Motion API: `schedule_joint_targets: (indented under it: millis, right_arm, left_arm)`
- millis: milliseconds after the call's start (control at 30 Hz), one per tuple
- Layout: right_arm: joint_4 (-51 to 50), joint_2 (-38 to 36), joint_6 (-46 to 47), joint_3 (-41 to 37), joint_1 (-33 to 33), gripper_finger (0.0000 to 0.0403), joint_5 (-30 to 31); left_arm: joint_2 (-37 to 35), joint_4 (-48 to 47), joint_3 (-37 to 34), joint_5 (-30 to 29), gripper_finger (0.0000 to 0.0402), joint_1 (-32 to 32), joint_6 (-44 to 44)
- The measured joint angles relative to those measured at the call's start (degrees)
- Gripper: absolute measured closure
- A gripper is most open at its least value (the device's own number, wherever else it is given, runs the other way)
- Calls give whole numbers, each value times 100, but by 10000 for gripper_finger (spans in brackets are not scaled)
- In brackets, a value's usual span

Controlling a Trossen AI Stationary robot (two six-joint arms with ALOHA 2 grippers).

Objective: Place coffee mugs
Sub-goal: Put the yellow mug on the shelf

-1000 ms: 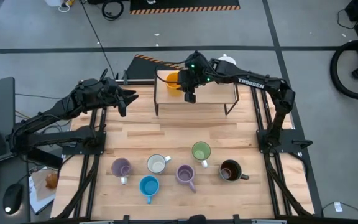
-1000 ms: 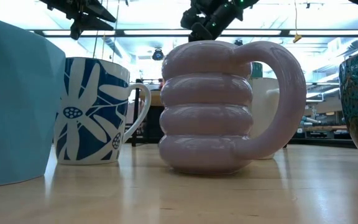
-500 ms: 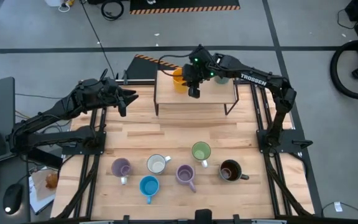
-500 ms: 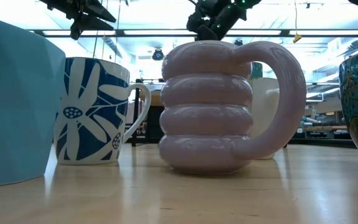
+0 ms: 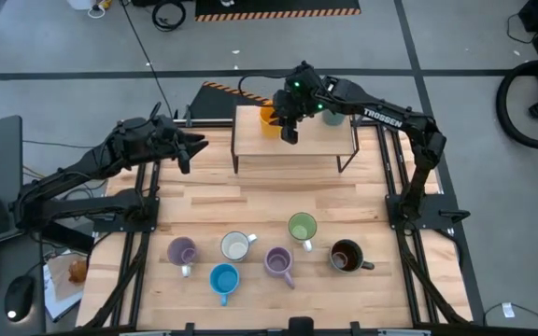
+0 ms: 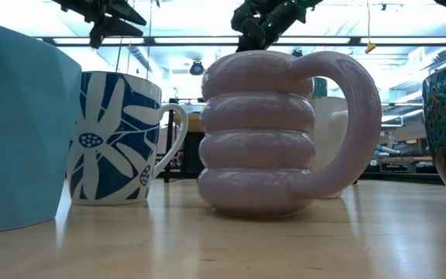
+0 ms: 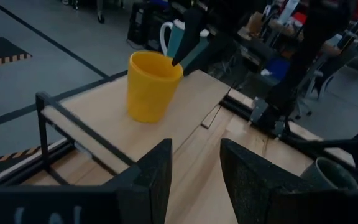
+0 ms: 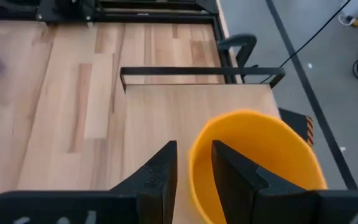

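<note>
The right gripper [image 5: 289,136] at twelve o'clock has its jaws part open at the orange mug's [image 8: 260,165] rim on the shelf [image 5: 250,142]. The left gripper [image 5: 186,157] hovers at ten o'clock, jaws apart, empty.

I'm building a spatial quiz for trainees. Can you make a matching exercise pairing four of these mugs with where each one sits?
Things:
1. orange mug
2. dark brown mug
3. blue mug
4. green mug

Places:
A. right end of the group
B. nearest the front edge of the table
C. on the raised shelf
D. just left of the dark brown one, slightly farther back

Pairs: 1-C, 2-A, 3-B, 4-D
</note>
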Motion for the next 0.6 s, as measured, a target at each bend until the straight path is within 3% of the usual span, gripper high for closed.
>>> schedule_joint_targets:
  millis: [600]
  right_arm:
    - [-181,23,-52,-44,56,298,147]
  left_arm:
    - [385,221,0,7,261,-13,-2]
